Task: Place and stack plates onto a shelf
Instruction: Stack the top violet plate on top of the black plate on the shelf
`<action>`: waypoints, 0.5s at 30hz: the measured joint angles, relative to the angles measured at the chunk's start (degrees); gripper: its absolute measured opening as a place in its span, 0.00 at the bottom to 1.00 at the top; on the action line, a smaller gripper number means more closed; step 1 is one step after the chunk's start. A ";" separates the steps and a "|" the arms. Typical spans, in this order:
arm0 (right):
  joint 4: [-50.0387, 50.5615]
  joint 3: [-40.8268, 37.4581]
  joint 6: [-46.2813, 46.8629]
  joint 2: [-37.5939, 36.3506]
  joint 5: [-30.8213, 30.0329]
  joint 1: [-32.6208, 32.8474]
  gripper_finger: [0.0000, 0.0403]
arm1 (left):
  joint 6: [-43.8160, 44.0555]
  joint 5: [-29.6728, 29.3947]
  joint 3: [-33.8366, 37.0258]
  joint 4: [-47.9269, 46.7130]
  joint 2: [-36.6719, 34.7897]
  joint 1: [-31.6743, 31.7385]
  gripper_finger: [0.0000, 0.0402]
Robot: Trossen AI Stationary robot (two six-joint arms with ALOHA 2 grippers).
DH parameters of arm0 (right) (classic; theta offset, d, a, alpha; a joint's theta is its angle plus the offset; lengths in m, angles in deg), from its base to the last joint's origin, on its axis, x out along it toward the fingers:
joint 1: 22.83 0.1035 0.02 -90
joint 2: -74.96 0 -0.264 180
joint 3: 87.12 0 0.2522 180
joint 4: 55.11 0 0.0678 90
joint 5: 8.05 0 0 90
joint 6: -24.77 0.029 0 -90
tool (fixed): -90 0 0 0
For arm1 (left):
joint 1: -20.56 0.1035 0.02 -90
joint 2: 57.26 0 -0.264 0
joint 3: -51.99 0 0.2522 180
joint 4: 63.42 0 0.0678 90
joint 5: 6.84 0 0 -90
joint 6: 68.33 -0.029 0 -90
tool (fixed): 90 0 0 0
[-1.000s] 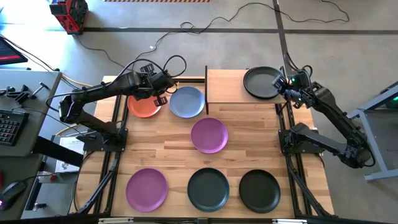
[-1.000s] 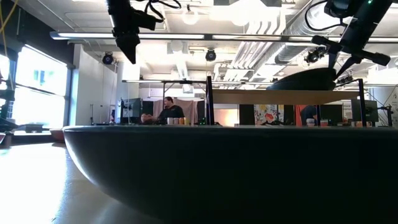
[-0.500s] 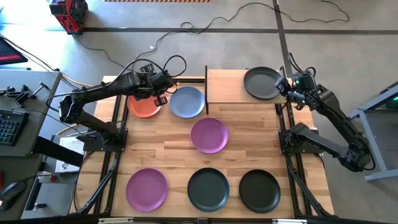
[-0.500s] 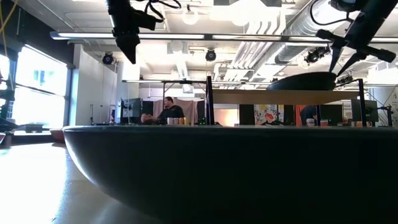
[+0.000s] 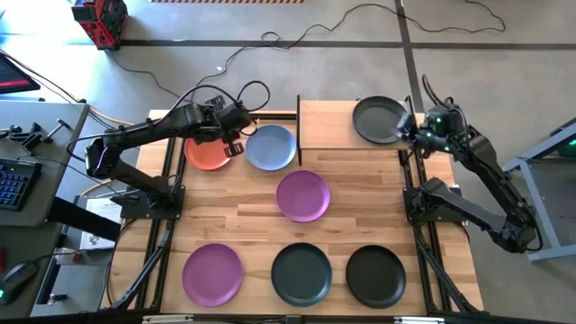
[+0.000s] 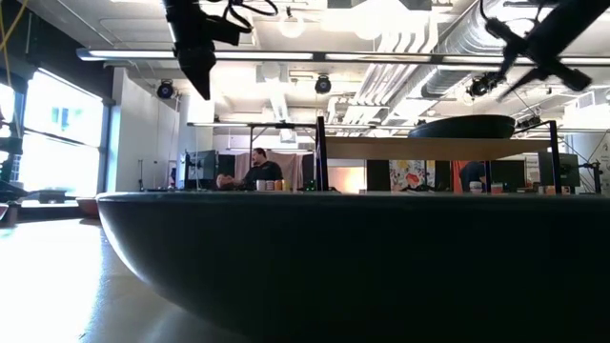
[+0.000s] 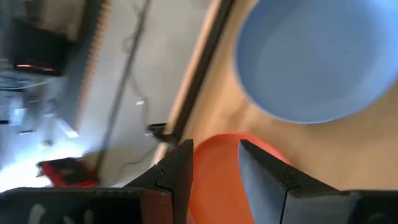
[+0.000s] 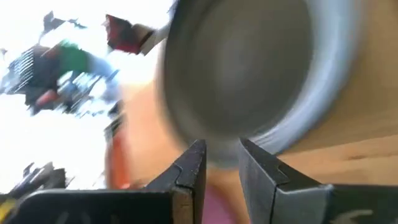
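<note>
— Two grippers were up; how did yours stand?

— My right gripper [image 5: 407, 129] hung just beside the rim of the dark plate [image 5: 377, 120] on the shelf [image 5: 328, 124], fingers parted and holding nothing. My left gripper [image 5: 237, 137] hovered over the orange plate [image 5: 206, 155], fingers [image 7: 180, 174] spread with only a gap between them.

— And the other plates?

— I saw the blue plate [image 5: 270, 148] just beside the orange one, a purple plate [image 5: 302, 195] mid-table [image 5: 360, 198], then another purple plate [image 5: 212, 274] and two black plates [image 5: 301, 273] along the near edge.
</note>
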 joint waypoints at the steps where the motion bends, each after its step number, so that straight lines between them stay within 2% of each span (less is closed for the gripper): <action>1: -1.69 0.00 -0.41 0.00 2.51 0.38 0.18 | 0.47 1.94 0.00 -0.10 0.00 0.00 0.29; 4: -6.56 0.00 -0.73 0.03 6.91 3.44 0.18 | 1.65 7.40 0.00 -0.18 0.01 0.00 0.29; 8: -12.70 0.00 0.78 0.04 7.74 9.90 0.18 | 1.67 13.23 0.00 -0.35 0.02 0.00 0.29; 10: -16.18 0.00 1.99 0.12 6.62 13.86 0.18 | 1.64 15.30 0.02 -0.37 0.02 0.00 0.29; 15: -21.79 0.00 4.67 1.74 -1.74 24.76 0.18 | 0.45 21.64 0.02 -0.35 0.02 0.00 0.29</action>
